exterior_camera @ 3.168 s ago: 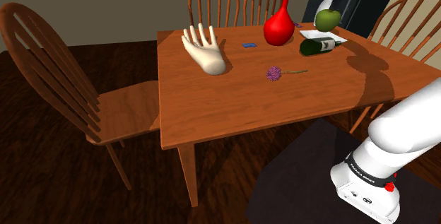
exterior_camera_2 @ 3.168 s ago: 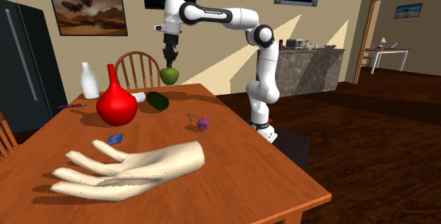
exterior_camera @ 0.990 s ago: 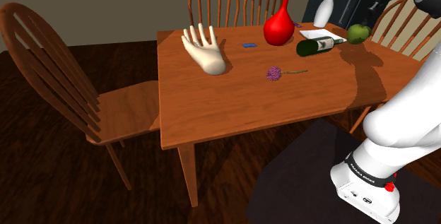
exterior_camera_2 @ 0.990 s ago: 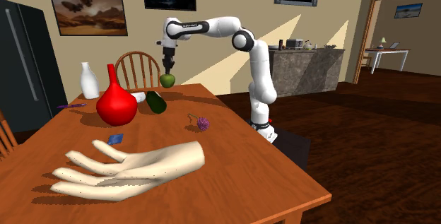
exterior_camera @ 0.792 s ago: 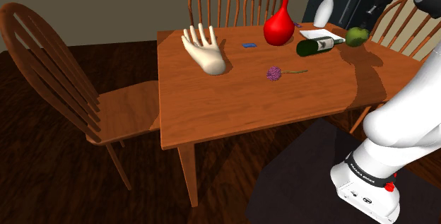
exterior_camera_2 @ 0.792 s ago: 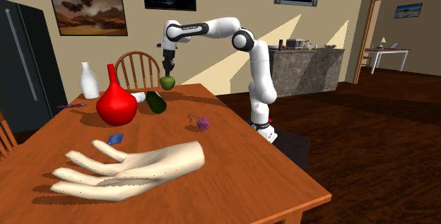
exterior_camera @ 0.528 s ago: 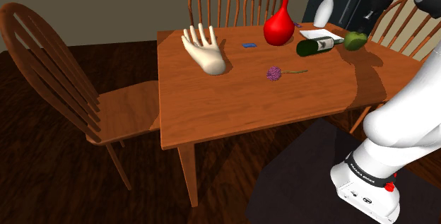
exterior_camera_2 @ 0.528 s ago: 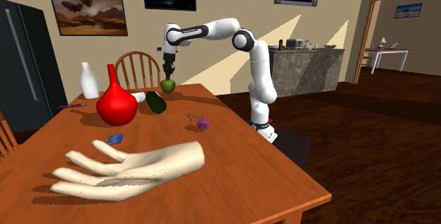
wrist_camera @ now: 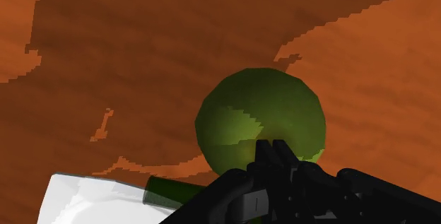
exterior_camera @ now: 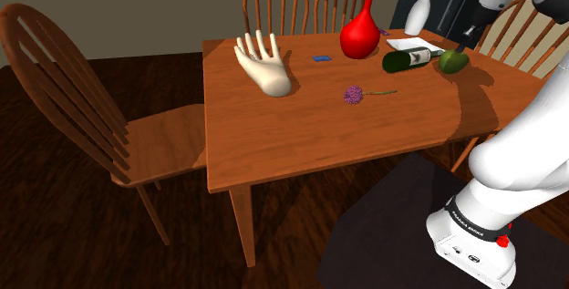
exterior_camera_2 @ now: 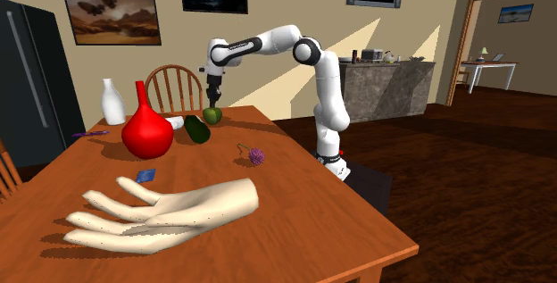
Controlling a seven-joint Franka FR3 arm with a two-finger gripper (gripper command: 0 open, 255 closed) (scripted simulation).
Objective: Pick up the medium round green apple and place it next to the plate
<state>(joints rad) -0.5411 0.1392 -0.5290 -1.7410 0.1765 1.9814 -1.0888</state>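
Shoulder view first: the green apple (exterior_camera: 453, 60) is low at the far end of the wooden table (exterior_camera: 301, 132), at about 4 o'clock from the white plate (exterior_camera: 415, 45) and at 3 o'clock from the dark green bottle (exterior_camera: 410, 58) lying on its side. Whether the apple touches the wood cannot be told. The black claw (exterior_camera: 468, 35) is directly above it, at 12 o'clock.

From the wrist, the claw (wrist_camera: 272, 147) has its fingers drawn nearly together, pinching the near top of the apple (wrist_camera: 260, 120). A corner of the plate (wrist_camera: 92, 198) and the bottle's neck (wrist_camera: 173, 189) lie close by, apart from the fruit.

In the second exterior view the claw (exterior_camera_2: 212, 96) points straight down onto the apple (exterior_camera_2: 212, 114), which is at 1 o'clock from the bottle (exterior_camera_2: 198, 129) and just beside it.

The bottle carries a pale label – its writing is unreadable. The ring on the arm's base (exterior_camera: 474, 226) bears small lettering, too fine to make out.

A red vase (exterior_camera: 360, 34) stands at 9 o'clock from the plate.
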